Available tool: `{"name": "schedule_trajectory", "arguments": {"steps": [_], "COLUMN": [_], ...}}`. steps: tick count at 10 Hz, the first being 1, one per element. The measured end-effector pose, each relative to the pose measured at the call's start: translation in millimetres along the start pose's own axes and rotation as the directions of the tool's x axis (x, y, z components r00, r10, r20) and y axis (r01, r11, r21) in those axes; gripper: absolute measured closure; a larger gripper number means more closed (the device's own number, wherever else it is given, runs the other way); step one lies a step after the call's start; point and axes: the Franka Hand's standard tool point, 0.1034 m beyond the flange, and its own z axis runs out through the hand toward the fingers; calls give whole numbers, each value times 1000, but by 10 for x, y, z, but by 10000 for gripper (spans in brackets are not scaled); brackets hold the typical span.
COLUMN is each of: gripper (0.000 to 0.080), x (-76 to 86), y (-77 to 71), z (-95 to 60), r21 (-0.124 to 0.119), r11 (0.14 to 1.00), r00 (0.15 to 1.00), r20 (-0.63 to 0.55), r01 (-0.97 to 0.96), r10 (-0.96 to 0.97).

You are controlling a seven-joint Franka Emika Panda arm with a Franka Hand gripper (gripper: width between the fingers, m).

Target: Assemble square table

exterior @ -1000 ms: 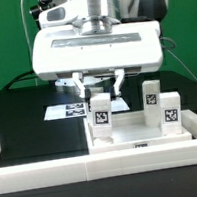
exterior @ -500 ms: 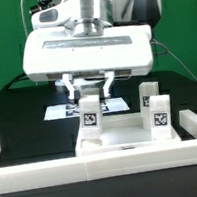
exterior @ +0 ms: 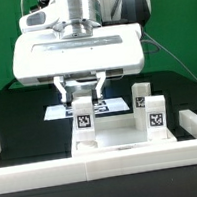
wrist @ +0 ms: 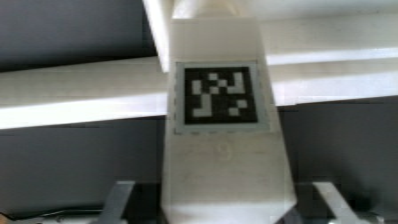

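Now, shift: over the last second your arm has carried the square table [exterior: 119,134] toward the exterior view's left, along the tabletop's [exterior: 18,112] near edge by the border wall [exterior: 105,164].
Pincer: the pincer [exterior: 83,101] is clamped on a leg [exterior: 84,117] standing on the slab's left corner.
Other legs: two legs [exterior: 148,110] stand at the right corner.
Meaning: probably repositioning or seating the leg; you can't see the joint from the wrist view.

Low white border wall [exterior: 105,165] along the front, marker board [exterior: 58,112] flat on black table [exterior: 19,122]
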Motion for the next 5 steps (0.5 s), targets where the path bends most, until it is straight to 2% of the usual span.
{"name": "schedule_trajectory", "arguments": {"steps": [1,2,3,5], "gripper": [321,321,185,156], "x": [-22,-23,-28,-33], "y": [-2,-3,-2,-2], "z": [10,11,13,17], "r21": [1,1,1,1], "r11": [1000,1000,1000,1000], "r00": [1000,1000,1000,1000], "r20": [10,10,11,12], "r01": [0,0,0,0], "r10": [0,0,0,0]}}
